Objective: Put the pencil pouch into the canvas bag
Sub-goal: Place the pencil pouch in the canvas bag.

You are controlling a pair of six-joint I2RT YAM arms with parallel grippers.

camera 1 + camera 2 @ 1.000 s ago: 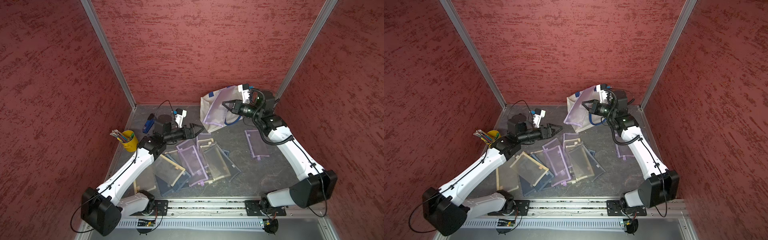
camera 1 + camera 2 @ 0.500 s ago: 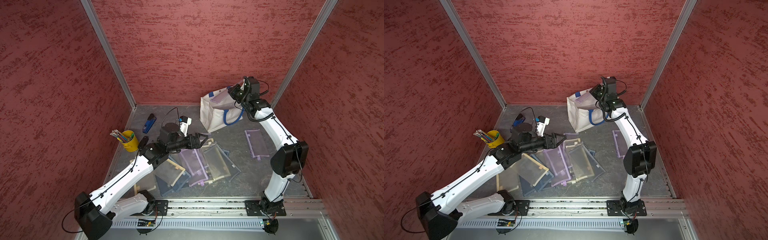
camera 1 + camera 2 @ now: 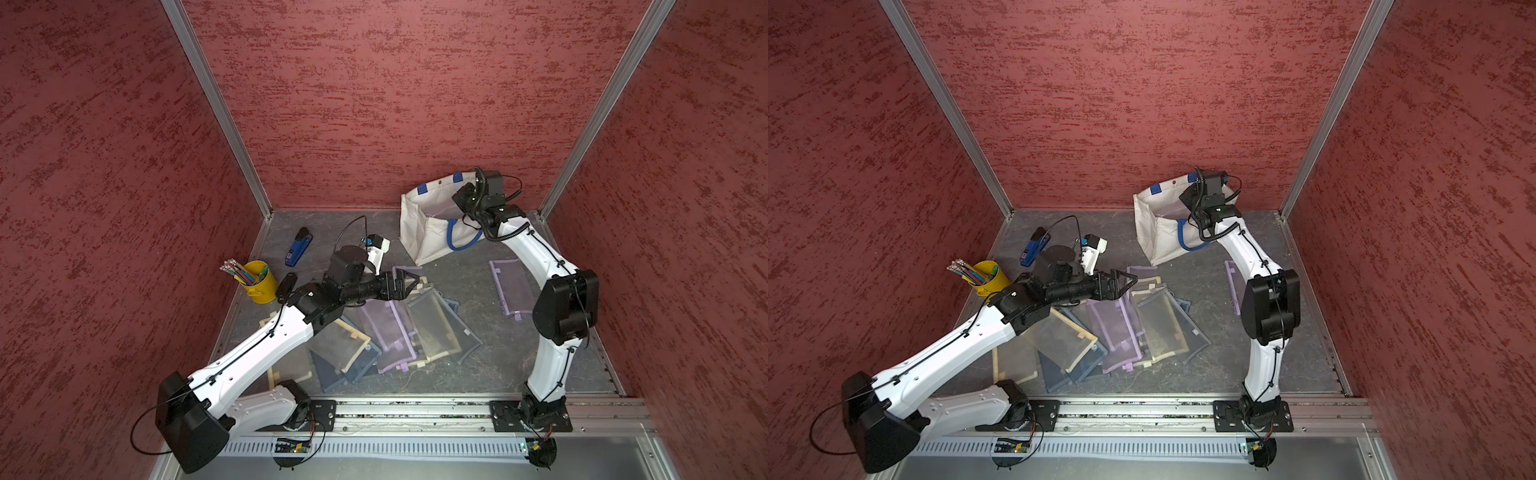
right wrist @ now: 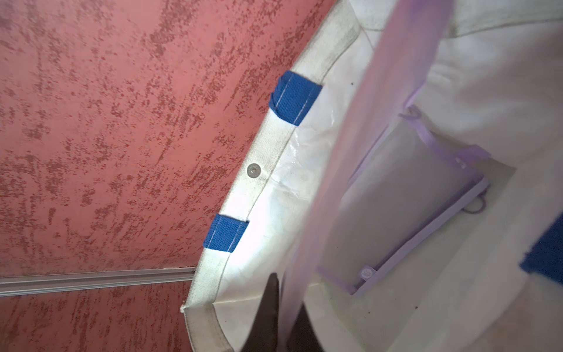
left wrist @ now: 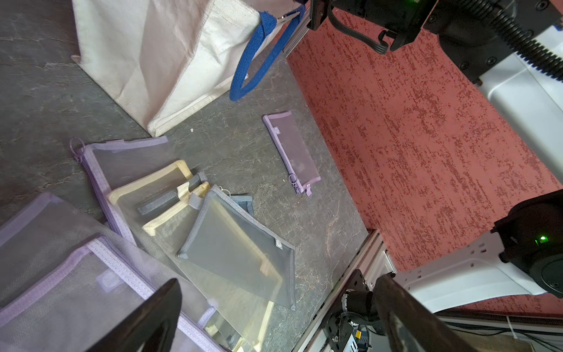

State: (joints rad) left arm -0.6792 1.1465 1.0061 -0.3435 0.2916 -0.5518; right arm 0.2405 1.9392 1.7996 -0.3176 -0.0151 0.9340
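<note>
**Right gripper at the bag mouth, pouch between its fingers**

We find the right gripper (image 4: 286,294) over the open mouth of the canvas bag (image 3: 419,237), which stands upright at the far end of the table (image 3: 478,365). Its jaws stand narrow, closed on the edge of the pencil pouch (image 4: 371,106). The pouch is lilac mesh and blurred in the right wrist view. It runs straight out from the fingertips and into the bag, between the bag's walls. We cannot tell whether its far end touches the bag floor. A second pouch (image 4: 405,207), also lilac, lies flat on the bag floor beyond the held one.

In both top views the wrist of the right arm (image 3: 536,257) hides the gripper itself. Only a lilac tint shows in the bag mouth beneath it.

The left gripper (image 5: 280,277) hangs with its jaws spread wide and empty, high above the pile of pouches (image 3: 415,328) at mid-table and well apart from the bag. A single pouch (image 3: 509,286) lies clear of the pile, beside the right arm. A yellow bucket (image 3: 262,284) of pencils and a blue stapler (image 3: 299,247) sit at the table's left side.
</note>
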